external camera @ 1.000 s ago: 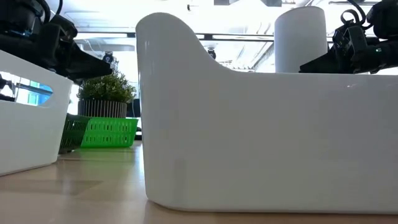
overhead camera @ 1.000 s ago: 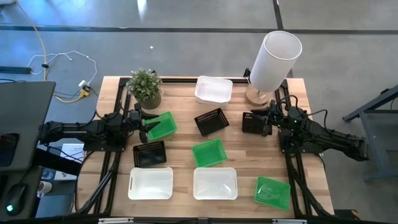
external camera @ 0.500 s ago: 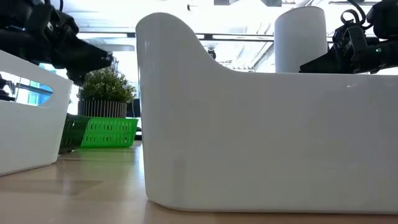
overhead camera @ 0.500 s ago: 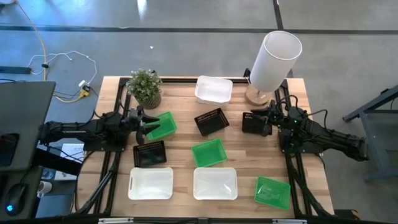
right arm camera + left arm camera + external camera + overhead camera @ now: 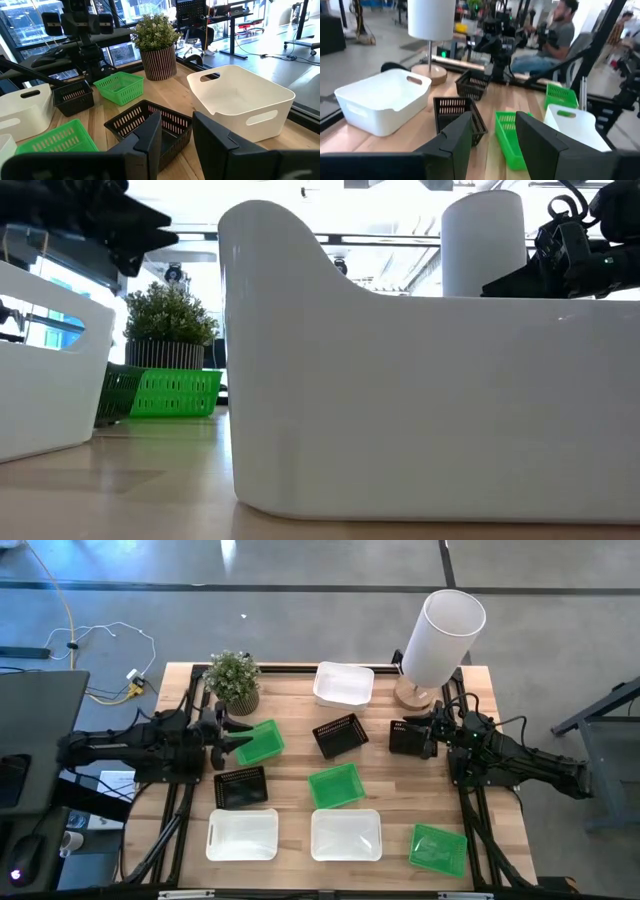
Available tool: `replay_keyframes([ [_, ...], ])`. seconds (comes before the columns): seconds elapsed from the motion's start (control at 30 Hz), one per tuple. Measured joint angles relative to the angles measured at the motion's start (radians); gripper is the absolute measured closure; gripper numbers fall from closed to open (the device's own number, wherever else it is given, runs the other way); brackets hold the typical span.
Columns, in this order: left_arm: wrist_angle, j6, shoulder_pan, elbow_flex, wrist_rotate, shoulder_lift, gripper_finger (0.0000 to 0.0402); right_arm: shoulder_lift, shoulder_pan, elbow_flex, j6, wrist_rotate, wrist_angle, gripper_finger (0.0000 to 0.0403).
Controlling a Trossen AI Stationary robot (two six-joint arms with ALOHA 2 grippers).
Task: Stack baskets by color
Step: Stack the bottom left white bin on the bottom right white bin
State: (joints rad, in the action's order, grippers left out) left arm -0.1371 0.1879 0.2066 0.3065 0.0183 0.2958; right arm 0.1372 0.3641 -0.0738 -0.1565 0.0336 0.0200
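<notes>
High view: left arm poised at a green basket, stacking not yet begun

On the table [image 5: 390, 775] all nine baskets lie single, none nested. The left gripper [image 5: 232, 737] hangs open and empty. The nearest green basket [image 5: 262, 743] sits just ahead of its tips, with the plant [image 5: 234, 680] close off to one side. In the left wrist view the two fingers [image 5: 457, 137] stand well apart with nothing between them.

The right gripper [image 5: 425, 736] waits well above a black basket [image 5: 405, 737]. It does not grip that rim.

The step in hand looks like picking up the near green basket. To do it well:
- Straddle one thin wall with one finger inside and one outside, then close firmly, since the plastic is light and likely to slide
- Take a short wall so the tray hangs level
- Lift straight up, clear of the plant
- Carry it beyond the gripper to the middle green basket [image 5: 335, 785]
- Square the two outlines before lowering, because both trays lie skewed
- Let go only once it is seated

The third green basket [image 5: 438, 848] lies farthest off, nearer the right arm.

No brand, label or writing can be read on anything
</notes>
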Motion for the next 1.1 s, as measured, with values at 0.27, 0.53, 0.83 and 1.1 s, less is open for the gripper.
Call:
replay_keyframes([
  [0.27, -0.283, -0.019, -0.025, 0.240, -0.052, 0.169, 0.0261, 0.000, 0.000, 0.000, 0.000, 0.000, 0.000, 0.0305],
  [0.53, -0.508, 0.012, -0.134, 0.463, -0.052, 0.337, 0.0261, 0.000, 0.000, 0.000, 0.000, 0.000, 0.000, 0.0305],
  [0.83, -0.674, 0.177, -0.298, 0.605, -0.052, 0.477, 0.0261, 0.000, 0.000, -0.002, 0.000, 0.000, 0.000, 0.0305],
  [1.1, -0.721, 0.265, -0.429, 0.606, -0.035, 0.563, 0.0261, 0.000, 0.000, -0.002, 0.000, 0.000, 0.000, 0.0305],
])
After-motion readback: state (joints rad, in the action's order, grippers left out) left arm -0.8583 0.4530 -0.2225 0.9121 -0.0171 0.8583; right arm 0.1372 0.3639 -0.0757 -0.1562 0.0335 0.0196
